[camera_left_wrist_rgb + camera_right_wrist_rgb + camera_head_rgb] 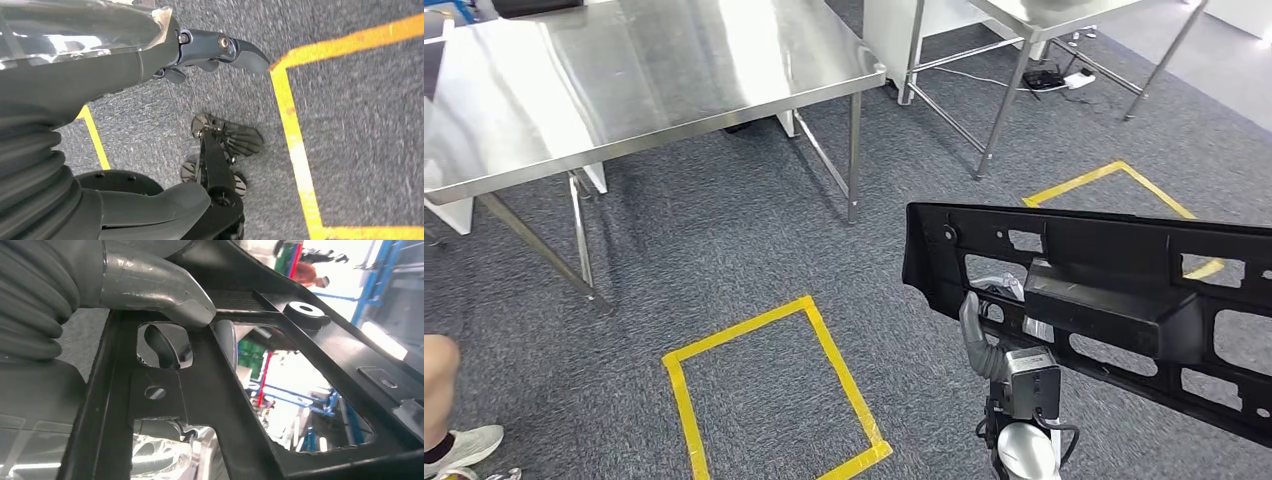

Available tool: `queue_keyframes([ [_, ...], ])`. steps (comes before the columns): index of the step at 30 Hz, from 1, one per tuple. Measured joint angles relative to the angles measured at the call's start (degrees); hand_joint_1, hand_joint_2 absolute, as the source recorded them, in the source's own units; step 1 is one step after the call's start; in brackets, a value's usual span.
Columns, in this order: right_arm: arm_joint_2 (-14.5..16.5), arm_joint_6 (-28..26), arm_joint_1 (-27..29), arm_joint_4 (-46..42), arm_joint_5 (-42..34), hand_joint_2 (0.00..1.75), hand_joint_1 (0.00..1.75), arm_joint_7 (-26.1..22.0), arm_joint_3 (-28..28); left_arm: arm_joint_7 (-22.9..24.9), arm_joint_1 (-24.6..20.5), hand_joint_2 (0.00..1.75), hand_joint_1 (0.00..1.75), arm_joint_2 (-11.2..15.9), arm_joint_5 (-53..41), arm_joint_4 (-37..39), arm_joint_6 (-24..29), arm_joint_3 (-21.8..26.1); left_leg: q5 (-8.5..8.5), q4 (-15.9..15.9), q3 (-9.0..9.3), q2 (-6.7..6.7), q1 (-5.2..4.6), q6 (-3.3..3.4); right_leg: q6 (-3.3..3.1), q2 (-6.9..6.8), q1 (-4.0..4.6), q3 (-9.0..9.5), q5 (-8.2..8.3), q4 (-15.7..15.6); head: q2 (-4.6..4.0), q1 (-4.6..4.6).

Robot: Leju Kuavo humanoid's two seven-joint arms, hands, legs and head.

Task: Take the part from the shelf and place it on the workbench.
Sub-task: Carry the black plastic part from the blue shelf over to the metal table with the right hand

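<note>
Robot's right hand (996, 345) grips long black part (1124, 300) above carpet, right of steel workbench (624, 80); left hand (210, 55) fingers extended, holding nothing.

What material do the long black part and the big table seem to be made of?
The long black part looks like moulded plastic with a matte to slightly glossy finish: it has cut-out openings, thin ribs and dull highlights. The right hand holds it. The workbench seems to be stainless steel, brushed: its top mirrors the ceiling light softly, and its legs are thin bright metal.
</note>
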Motion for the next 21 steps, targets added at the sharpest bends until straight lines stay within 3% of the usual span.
queue_keyframes([
  [3, 0.0, 0.3, -0.6, 0.5, 0.1, 1.75, 1.75, -0.2, -0.2, -0.1, 0.1, 1.75, 0.00, 0.1, 0.0, 0.0, 0.1, -0.2, 0.21, 0.0, -0.43, -0.59, 0.01, -1.00, -1.20, -0.56, 0.15, 0.30, 0.55, -0.8, 0.00, -0.07],
  [5, 0.1, 0.4, -1.0, 0.7, 0.2, 1.75, 1.75, -0.3, -0.3, -0.2, 0.0, 1.75, 0.00, 0.2, 0.0, 0.0, 0.2, -0.3, -1.03, 1.6, -1.25, 1.17, 0.05, -1.60, -2.12, -1.32, -0.14, 0.34, 0.78, -1.0, 0.00, -0.15],
  [7, 0.2, 0.4, -1.2, 0.9, 0.2, 1.75, 1.75, -0.4, -0.4, -0.2, -0.1, 1.75, 0.00, 0.1, 0.0, 0.0, 0.2, -0.5, -4.52, 7.7, -4.04, 3.61, 0.10, -2.08, -2.83, -2.23, -0.18, 0.34, 0.79, -1.0, 0.00, -0.26],
  [9, 0.2, 0.5, -1.3, 1.3, 0.2, 1.75, 1.75, -0.5, -0.5, -0.2, -0.2, 1.75, 0.00, 0.1, 0.1, 0.0, 0.3, -0.6, -7.59, 15.2, -7.61, 4.31, 0.28, -2.42, -3.08, -3.29, -0.01, 0.30, 0.73, -1.0, 0.00, -0.28],
  [10, 0.2, 0.5, -1.4, 1.7, 0.2, 1.75, 1.75, -0.7, -0.5, -0.2, -0.2, 1.75, 0.00, 0.1, 0.2, 0.0, 0.4, -0.6, -7.71, 16.7, -8.37, 4.42, 0.35, -2.51, -3.09, -3.82, 0.04, 0.29, 0.71, -1.0, 0.00, -0.29],
  [11, 0.3, 0.5, -1.6, 2.2, 0.1, 1.75, 1.75, -1.0, -0.5, -0.3, -0.2, 1.75, 0.00, 0.1, 0.4, 0.0, 0.5, -0.7, -6.73, 15.9, -7.95, 4.58, 0.40, -2.52, -3.09, -4.30, 0.05, 0.31, 0.70, -1.0, 0.00, -0.29],
  [13, 0.6, 0.5, -2.5, 3.4, 0.0, 1.75, 1.75, -1.7, -0.5, -0.5, -0.3, 1.75, 0.00, 0.2, 0.9, 0.0, 0.9, -0.7, -2.98, 8.2, -4.03, 5.95, 0.40, -2.29, -3.02, -5.09, 0.10, 0.41, 0.63, -1.0, 0.00, -0.30],
  [15, 1.0, 0.5, -3.7, 4.5, -0.1, 1.75, 1.75, -2.1, -0.5, -0.7, -0.8, 1.75, 0.00, 0.4, 1.1, 0.0, 1.1, -0.7, -0.79, 1.6, -0.68, 7.57, 0.09, -1.83, -2.69, -5.76, 0.58, 0.44, 0.48, -0.9, 0.00, -0.23],
  [16, 1.2, 0.5, -4.2, 5.0, -0.1, 1.75, 1.75, -2.2, -0.4, -0.7, -1.0, 1.75, 0.00, 0.4, 1.1, 0.0, 1.2, -0.7, -0.60, 0.3, -0.14, 7.90, -0.09, -1.60, -2.48, -6.11, 0.81, 0.45, 0.41, -0.9, 0.00, -0.18],
  [18, 1.5, 0.5, -5.2, 5.8, -0.2, 1.75, 1.75, -2.3, -0.4, -0.8, -1.2, 1.75, 0.00, 0.5, 1.1, 0.0, 1.5, -0.7, -0.51, 0.1, -0.30, 6.91, -0.37, -1.04, -1.95, -6.91, 0.98, 0.57, 0.33, -1.1, 0.00, -0.08],
  [19, 1.7, 0.5, -5.5, 6.1, -0.2, 1.75, 1.75, -2.4, -0.4, -0.8, -1.3, 1.75, 0.00, 0.5, 1.1, 0.0, 1.6, -0.7, -0.33, -0.1, -0.22, 6.44, -0.32, -0.69, -1.65, -6.74, 0.90, 0.49, 0.08, -0.8, -0.01, -0.07],
  [21, 1.9, 0.5, -6.1, 6.6, -0.2, 1.75, 1.75, -2.4, -0.4, -0.8, -1.5, 1.75, 0.00, 0.5, 1.2, 0.0, 1.8, -0.7, 0.08, -0.4, -0.02, 5.49, 0.01, 0.03, -1.40, -5.00, 0.79, -0.85, -1.67, 2.3, -0.01, 0.00],
])
